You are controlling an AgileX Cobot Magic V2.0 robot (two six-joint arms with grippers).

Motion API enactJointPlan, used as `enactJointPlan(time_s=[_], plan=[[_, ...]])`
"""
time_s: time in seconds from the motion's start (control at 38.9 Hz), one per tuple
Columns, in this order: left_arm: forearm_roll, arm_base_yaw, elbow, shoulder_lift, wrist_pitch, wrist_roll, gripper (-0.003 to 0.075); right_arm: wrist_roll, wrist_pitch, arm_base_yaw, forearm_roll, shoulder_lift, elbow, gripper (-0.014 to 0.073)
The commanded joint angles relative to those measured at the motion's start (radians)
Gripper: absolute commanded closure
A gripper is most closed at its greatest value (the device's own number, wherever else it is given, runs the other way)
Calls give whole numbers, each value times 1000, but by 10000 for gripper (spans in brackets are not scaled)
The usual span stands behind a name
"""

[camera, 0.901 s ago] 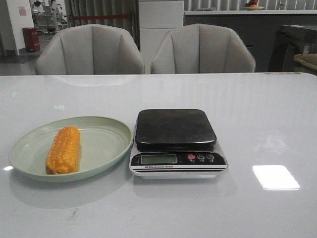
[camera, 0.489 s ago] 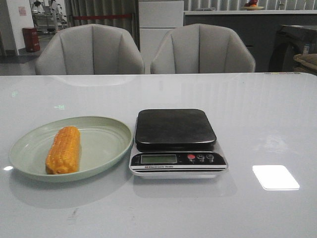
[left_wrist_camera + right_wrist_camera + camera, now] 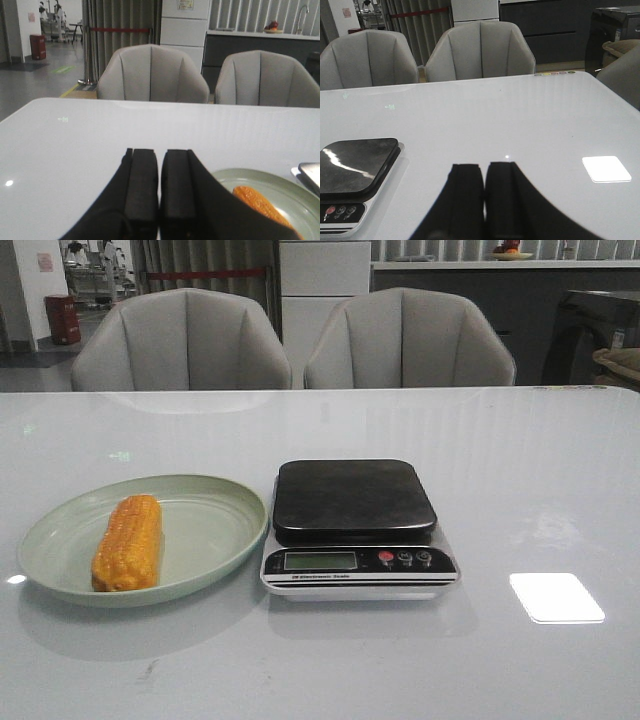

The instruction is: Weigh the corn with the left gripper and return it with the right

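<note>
Both sets of jaws part open, empty: left gripper (image 3: 159,187) w/ corn (image 3: 129,541) just beside on plate (image 3: 205,530); right (image 3: 484,197) near scale (image 3: 355,525).

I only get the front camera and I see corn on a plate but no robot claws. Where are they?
Observer: The left claw shows in its wrist camera, part open and empty, short of the plate.
Child: Is the other one holding anything?
Observer: No, the right claw is part open too, hovering over bare table beside the scale.
Child: Does the left one see the corn?
Observer: Yes, the corn peeks out just past its fingers.
</note>
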Motion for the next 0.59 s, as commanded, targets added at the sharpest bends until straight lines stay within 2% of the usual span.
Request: enactJointPlan(time_s=[0.0,0.1,0.39,0.57], plan=[[2,0,26,-20,-215,-2,606,-10,-83,-6,-12,-19,11,418],[2,0,-28,-16,-265,-2,606,-10,-83,-6,-12,-19,11,418],[2,0,-353,160,85,-2,606,-10,-83,-6,-12,-19,11,418],[-20,0,-462,266,260,-2,606,-10,-83,-6,-12,-19,11,418]])
